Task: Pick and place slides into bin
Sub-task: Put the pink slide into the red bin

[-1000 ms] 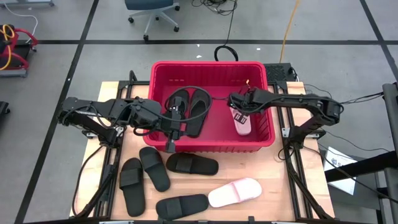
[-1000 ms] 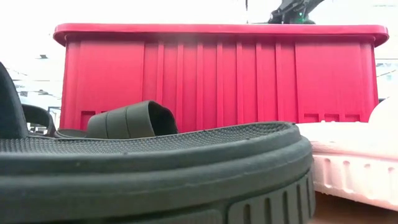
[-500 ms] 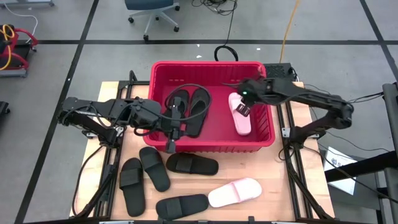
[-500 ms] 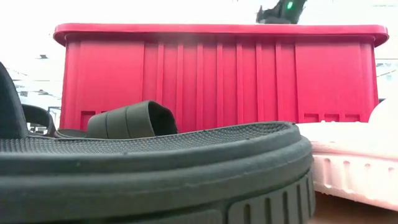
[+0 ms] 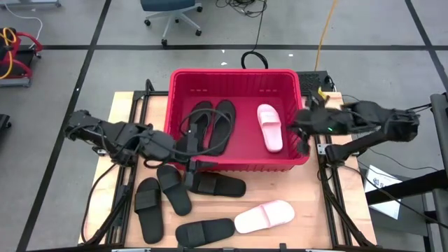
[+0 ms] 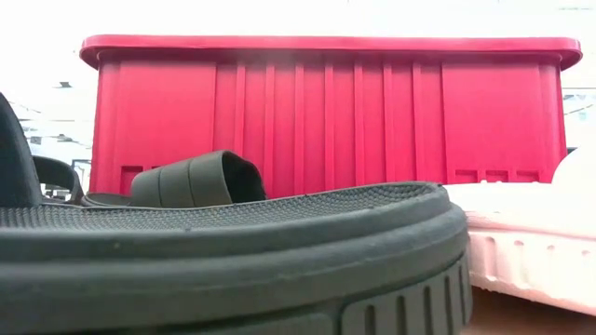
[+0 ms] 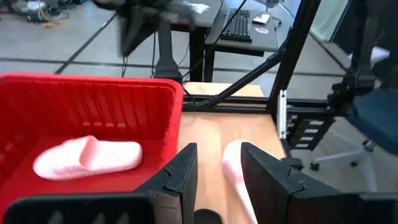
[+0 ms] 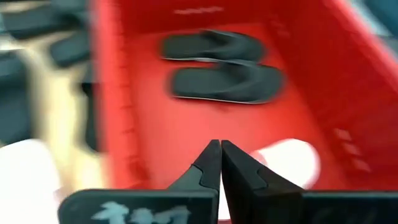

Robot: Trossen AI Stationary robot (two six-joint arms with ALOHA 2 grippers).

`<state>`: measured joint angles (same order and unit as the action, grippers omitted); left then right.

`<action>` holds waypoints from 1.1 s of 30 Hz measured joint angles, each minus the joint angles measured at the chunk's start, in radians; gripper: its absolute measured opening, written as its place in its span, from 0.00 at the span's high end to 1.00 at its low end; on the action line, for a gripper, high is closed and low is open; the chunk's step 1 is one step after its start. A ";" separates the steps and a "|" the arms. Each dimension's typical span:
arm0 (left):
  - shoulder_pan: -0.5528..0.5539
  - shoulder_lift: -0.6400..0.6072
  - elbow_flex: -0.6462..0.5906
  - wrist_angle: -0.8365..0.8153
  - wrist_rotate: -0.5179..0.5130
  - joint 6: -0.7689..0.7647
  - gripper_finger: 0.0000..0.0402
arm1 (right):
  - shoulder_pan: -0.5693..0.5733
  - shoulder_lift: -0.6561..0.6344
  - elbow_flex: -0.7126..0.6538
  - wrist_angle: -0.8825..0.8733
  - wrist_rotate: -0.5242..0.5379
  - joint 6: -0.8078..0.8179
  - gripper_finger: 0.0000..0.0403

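Observation:
The red bin (image 5: 180,105) stands at the table's far middle. On its floor lie two black slides (image 5: 211,126) side by side and one pink slide (image 5: 269,127). Several black slides (image 5: 173,189) and a second pink slide (image 5: 264,215) lie flat on the table near the front edge. My left gripper (image 5: 194,165) hovers open over the bin's near left wall, with nothing between its fingers (image 7: 183,177). My right gripper (image 5: 302,140) is shut and empty above the bin's right wall (image 8: 217,163).
The low view sits behind a black slide's sole (image 6: 233,251), with the bin's ribbed near wall (image 6: 326,112) beyond it. Dark frame rails run along both table sides (image 5: 329,196). An office chair (image 5: 171,10) stands on the floor past the far edge.
My right gripper has risen off the pink slide in the bin and drawn back toward the table's right edge, past the bin's right wall; the pink slide stays flat on the bin's floor. My left arm has swung a little toward the near edge.

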<state>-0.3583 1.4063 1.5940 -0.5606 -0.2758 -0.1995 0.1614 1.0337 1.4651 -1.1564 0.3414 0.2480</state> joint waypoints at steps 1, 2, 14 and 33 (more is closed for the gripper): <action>-0.016 0.000 0.000 -0.001 -0.015 -0.023 0.70 | 0.041 -0.009 0.000 0.000 -0.013 0.019 1.00; -0.031 0.000 0.000 -0.001 -0.027 -0.047 0.70 | 0.083 -0.016 0.000 0.000 -0.029 0.037 0.99; -0.202 0.000 0.000 0.000 -0.285 -0.205 0.70 | 0.607 0.037 0.000 0.000 -0.167 0.291 1.00; -0.285 0.000 0.000 0.004 -0.354 -0.181 0.70 | 0.934 0.316 -0.001 0.159 -0.159 0.739 1.00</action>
<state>-0.6433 1.4063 1.5940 -0.5568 -0.6295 -0.3808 1.0958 1.3500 1.4643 -0.9973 0.1829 0.9869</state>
